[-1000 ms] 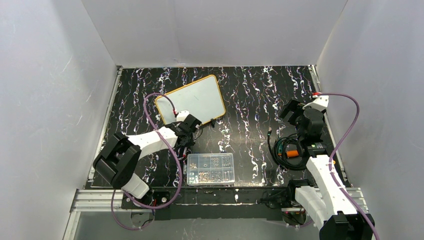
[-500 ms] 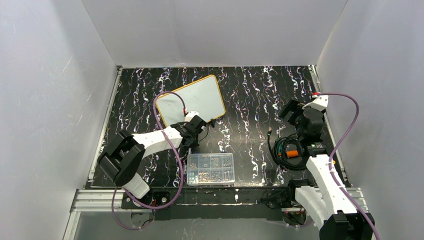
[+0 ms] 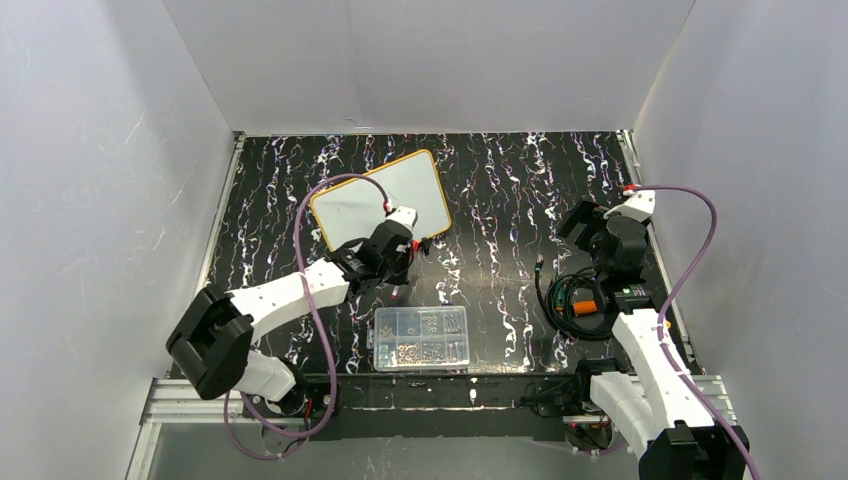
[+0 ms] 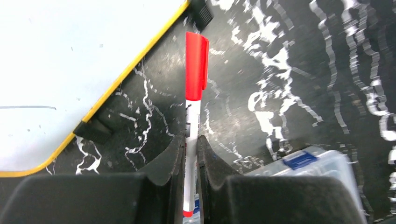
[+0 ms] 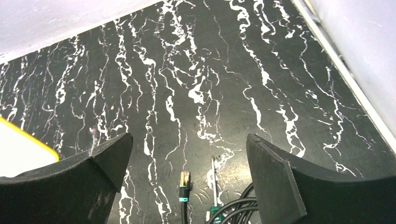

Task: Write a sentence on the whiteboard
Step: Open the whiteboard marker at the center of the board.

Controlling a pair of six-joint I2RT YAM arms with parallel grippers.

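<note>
The whiteboard (image 3: 380,200) lies flat at the back left, white with a yellow rim and black clip feet (image 4: 92,131). Its face (image 4: 70,56) shows only a faint thin line; no sentence is written yet. My left gripper (image 3: 398,264) hovers just off the board's near right corner, shut on a marker (image 4: 195,70) with a white barrel and a red cap still on, pointing away from the jaws (image 4: 190,144). My right gripper (image 3: 590,222) is open and empty over the right side of the table (image 5: 189,140).
A clear compartment box (image 3: 422,338) of small parts sits near the front edge, close below the left gripper (image 4: 317,163). A coil of black cable (image 3: 575,300) with a loose plug (image 5: 185,179) and a green-handled screwdriver (image 5: 214,182) lie under the right arm. White walls surround the table.
The left gripper's jaws closed on the marker, and the left arm swung right and toward the board's near right corner with it. The right arm has not moved.
</note>
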